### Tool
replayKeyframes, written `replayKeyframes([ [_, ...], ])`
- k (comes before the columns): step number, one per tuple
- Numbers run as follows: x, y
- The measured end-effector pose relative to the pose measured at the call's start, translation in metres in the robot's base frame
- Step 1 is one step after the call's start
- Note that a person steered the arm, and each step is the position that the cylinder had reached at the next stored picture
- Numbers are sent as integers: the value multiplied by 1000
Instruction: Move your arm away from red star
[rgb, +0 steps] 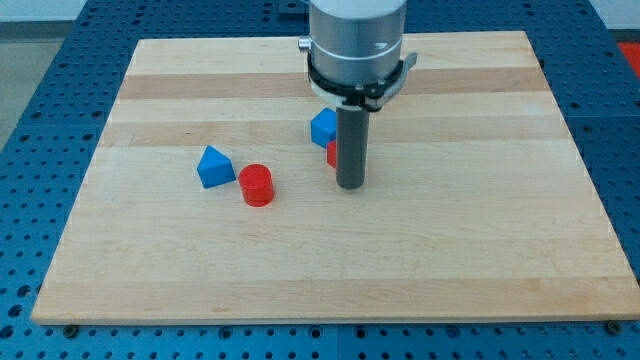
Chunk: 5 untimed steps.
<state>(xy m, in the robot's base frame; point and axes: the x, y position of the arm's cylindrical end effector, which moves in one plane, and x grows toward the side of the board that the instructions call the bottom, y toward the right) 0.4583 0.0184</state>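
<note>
My tip (350, 185) rests on the wooden board (330, 260) a little right of centre. A red block (331, 153), mostly hidden behind the rod, shows just to the view's left of it; its shape cannot be made out. A blue block (322, 126) sits right above the red one, touching it, partly hidden by the rod. My tip is beside the red block's lower right edge, very close or touching.
A blue triangular block (214, 166) lies left of centre, with a red cylinder (256, 185) just to its lower right. The arm's grey body (357, 40) hangs over the board's top middle. A blue perforated table surrounds the board.
</note>
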Motion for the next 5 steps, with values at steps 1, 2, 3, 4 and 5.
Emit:
replayKeyframes([
  [1, 14, 0],
  [2, 62, -16],
  [3, 73, -71],
  [4, 73, -131],
  [5, 70, -152],
])
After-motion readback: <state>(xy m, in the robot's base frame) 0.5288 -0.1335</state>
